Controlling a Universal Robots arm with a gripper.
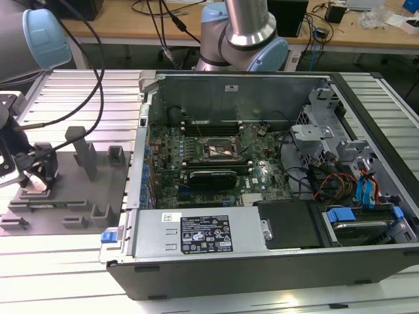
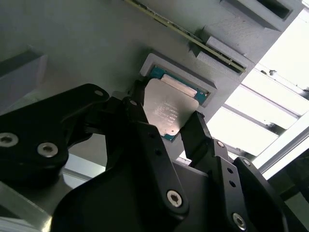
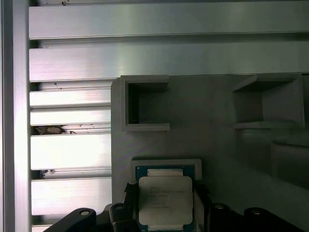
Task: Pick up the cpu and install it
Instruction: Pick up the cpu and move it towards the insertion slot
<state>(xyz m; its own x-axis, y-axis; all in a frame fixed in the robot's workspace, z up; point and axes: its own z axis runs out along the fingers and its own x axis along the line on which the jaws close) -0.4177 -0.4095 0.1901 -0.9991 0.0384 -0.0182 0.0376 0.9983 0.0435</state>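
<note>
You've got the gripper (image 1: 36, 178) down low over the grey plate (image 1: 69, 186), which lies at the table's (image 1: 78, 88) edge on the exterior view's left. In both wrist views the cpu (image 3: 165, 198) sits in a shallow square pocket (image 3: 166, 163) of that plate, silver top up, with a green border showing round it. Your fingers (image 2: 197, 133) bracket it, one on each of two opposite edges and pressed right against them, so it reads as a pinch on the cpu. The cpu looks seated in the pocket, not lifted clear.

Other holders on the plate, in the first wrist view:
- A box-shaped holder (image 3: 145, 127) stands apart from the pocket, open on one side, its inside in shadow.
- A second, similar holder (image 3: 265, 124) stands beside the first.

In the second wrist view a thin green strip (image 2: 193, 36) stands edge-on in a slot near the pocket.

The open computer case (image 1: 262, 278) takes the middle of the table and runs toward the exterior view's right edge, just beside the plate. Inside it you can see:
- The green board (image 1: 262, 173), lying flat.
- A dark square socket (image 1: 219, 149) near the board's middle, well apart from the gripper.
- A silver box with a label (image 1: 203, 232) along the case's near wall.
- A drive with blue tabs (image 1: 360, 226) in the near corner on the exterior view's right.
- Loose cables (image 1: 327, 180) between the drive and the board.

The arm (image 1: 245, 23) rises behind the case at the table's far edge
</note>
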